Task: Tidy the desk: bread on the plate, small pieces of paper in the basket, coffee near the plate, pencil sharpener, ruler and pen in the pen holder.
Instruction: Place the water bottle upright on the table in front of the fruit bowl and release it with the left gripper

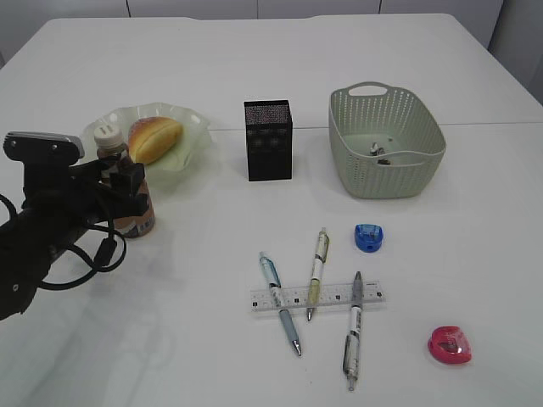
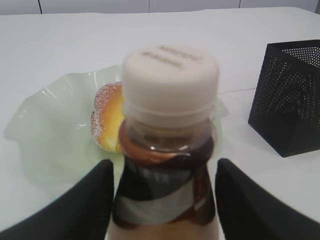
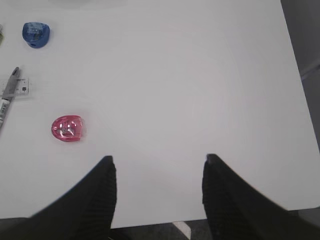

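Stood upright on the desk [image 1: 254, 365] just beside the front rim of the plate [image 1: 191, 157]: coffee bottle [image 1: 127, 191], white cap up. Flanked on both sides by the fingers [image 2: 82, 210] of the left tool [image 1: 119, 182], spread with a sliver of gap at each side of the bottle in the wrist view, so apparently not clamped on it. Lay on the plate: bread [image 1: 154, 138]. Stood empty-looking between plate and basket [image 1: 386, 142]: black pen holder [image 1: 268, 140]. Seen inside the basket: small pieces of paper [image 1: 379, 151]. Lay on the desk in front: ruler [image 1: 316, 297], crossed by three pens [image 1: 280, 301], with a blue sharpener [image 1: 369, 237] near and a pink sharpener [image 1: 450, 345] further right. Hung over bare desk, spread open and holding nothing: right tool [image 3: 157, 195].
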Controlling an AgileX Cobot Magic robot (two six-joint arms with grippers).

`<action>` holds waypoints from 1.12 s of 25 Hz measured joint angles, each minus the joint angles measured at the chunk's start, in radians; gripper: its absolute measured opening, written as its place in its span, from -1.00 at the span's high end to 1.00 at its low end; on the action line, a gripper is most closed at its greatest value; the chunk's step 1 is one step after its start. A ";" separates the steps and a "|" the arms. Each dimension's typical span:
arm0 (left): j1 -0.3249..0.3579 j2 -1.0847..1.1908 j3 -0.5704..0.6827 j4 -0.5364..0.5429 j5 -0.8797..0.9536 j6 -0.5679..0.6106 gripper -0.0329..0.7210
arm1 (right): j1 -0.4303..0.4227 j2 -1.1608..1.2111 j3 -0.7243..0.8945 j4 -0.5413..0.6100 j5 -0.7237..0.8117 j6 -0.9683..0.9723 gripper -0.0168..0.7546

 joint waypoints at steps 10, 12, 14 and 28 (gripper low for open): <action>-0.029 -0.046 0.000 -0.006 0.000 0.000 -0.32 | 0.000 0.000 0.000 -0.002 -0.002 0.000 -0.17; -0.029 -0.062 0.000 -0.008 0.000 0.000 -0.32 | 0.000 0.000 0.000 -0.002 -0.002 0.000 -0.17; -0.029 -0.074 0.000 -0.022 0.000 0.000 -0.32 | 0.000 0.000 0.000 -0.002 -0.002 0.000 -0.17; -0.031 -0.261 0.000 -0.045 0.002 0.036 -0.32 | 0.000 0.000 0.000 -0.002 -0.002 0.000 -0.17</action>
